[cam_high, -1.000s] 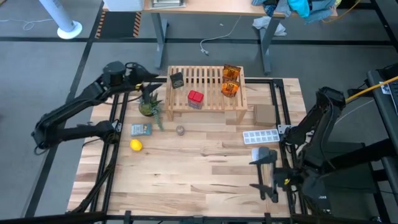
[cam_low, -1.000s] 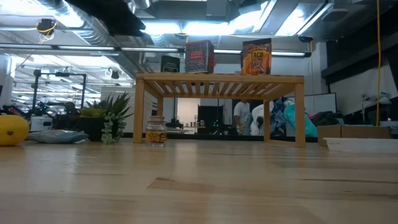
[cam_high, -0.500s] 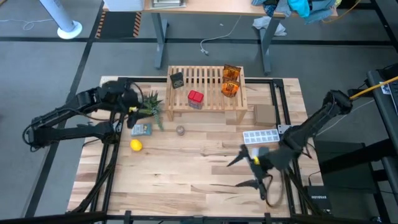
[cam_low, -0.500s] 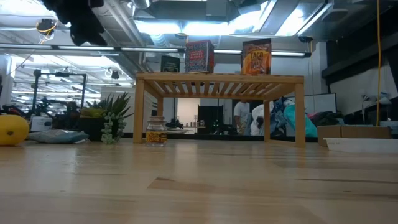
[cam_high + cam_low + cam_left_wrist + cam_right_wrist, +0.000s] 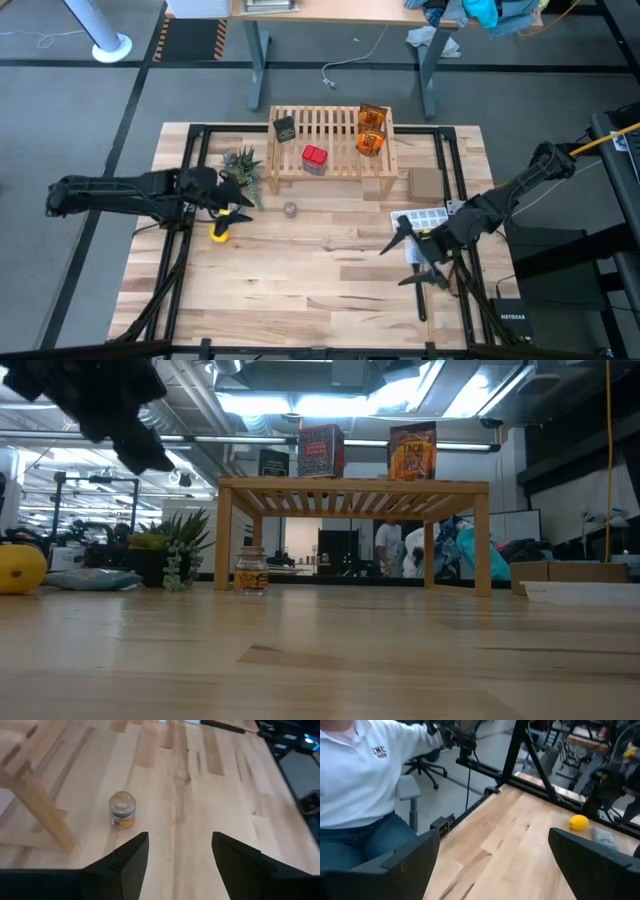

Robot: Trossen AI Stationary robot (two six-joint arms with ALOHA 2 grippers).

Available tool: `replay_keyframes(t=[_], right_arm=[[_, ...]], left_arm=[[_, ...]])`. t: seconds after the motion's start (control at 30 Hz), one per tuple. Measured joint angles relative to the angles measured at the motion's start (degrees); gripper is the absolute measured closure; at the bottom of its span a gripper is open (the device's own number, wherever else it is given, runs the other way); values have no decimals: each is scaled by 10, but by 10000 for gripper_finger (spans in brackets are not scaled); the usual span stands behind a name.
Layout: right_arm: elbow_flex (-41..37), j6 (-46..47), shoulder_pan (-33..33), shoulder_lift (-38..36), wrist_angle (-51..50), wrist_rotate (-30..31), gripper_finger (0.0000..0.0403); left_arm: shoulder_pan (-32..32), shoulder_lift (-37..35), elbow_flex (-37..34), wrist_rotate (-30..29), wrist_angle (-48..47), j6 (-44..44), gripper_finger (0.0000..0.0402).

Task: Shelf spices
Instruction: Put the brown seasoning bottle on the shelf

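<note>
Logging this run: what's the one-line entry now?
shelf: four spices up | tiny clear jar: on table | left gripper: open, facing jar | right gripper: open, moving

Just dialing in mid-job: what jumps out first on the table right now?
The light-wood shelf at the table's far side, already carrying a red tin, two orange packets and a dark grey box. One tiny clear jar sits alone on the tabletop just in front of it. The left gripper hangs open near the yellow toy, facing that jar; the right gripper is moving, open, by the white tray.
</note>
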Motion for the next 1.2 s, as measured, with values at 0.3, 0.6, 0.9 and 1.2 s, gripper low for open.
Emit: replay_keyframes(t=[0.3,0.6,0.9,1.2], right_arm=[[-216,0,10,-159,166,19,23],[-360,1,10,-292,264,19,23],[-370,1,10,-314,265,19,23],[-370,1,10,-313,262,19,23]], left_arm=[[-65,1,-79,-105,110,-33,190],[-116,86,-150,-166,278,-45,190],[-143,281,-147,-236,451,-30,190],[-154,431,-103,-349,498,-44,190]])
